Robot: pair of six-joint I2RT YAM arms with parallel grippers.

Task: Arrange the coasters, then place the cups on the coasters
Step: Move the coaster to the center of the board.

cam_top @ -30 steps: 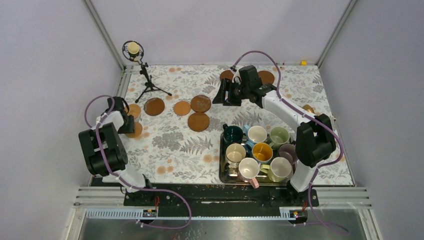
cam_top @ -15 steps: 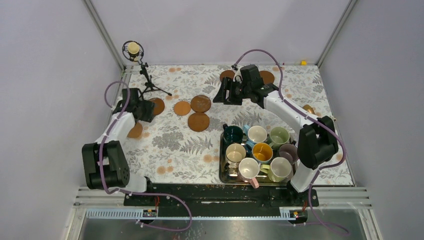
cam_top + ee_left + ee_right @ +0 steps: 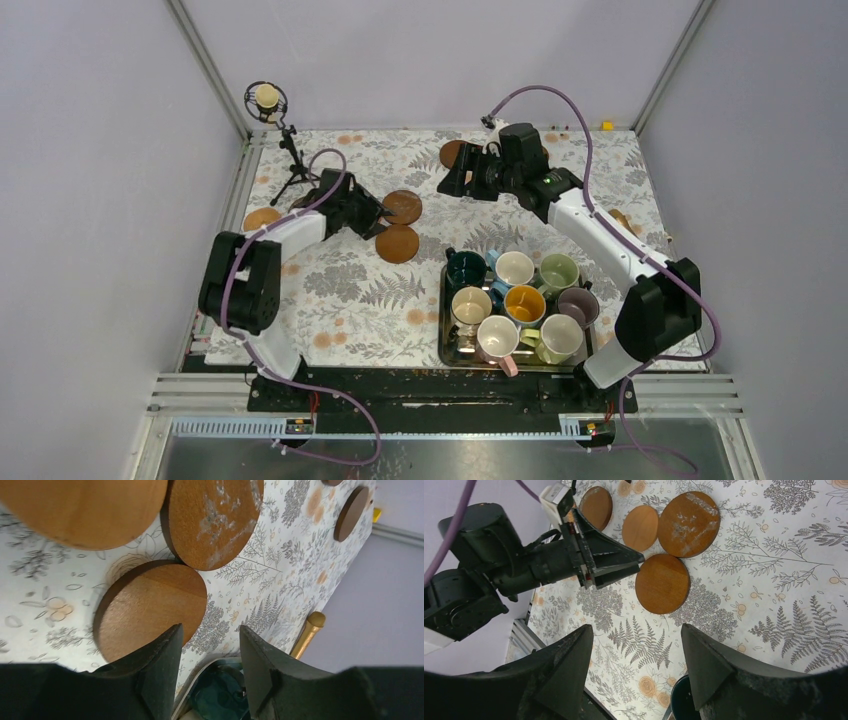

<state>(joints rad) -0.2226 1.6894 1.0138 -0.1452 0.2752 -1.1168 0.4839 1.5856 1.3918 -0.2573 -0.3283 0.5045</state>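
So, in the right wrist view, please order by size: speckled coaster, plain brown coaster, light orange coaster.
Largest, nearly alike, unranked: speckled coaster, plain brown coaster.
Smallest: light orange coaster.

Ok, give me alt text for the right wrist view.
Open, empty right fingers frame a floral tablecloth with one brown coaster just ahead and three more coasters beyond it. The left fingers reach in from the left, tips beside that coaster, holding nothing.

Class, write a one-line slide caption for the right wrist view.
Right pincer, open, looks down on four coasters on the floral tablecloth; the left pincer is poised beside one.
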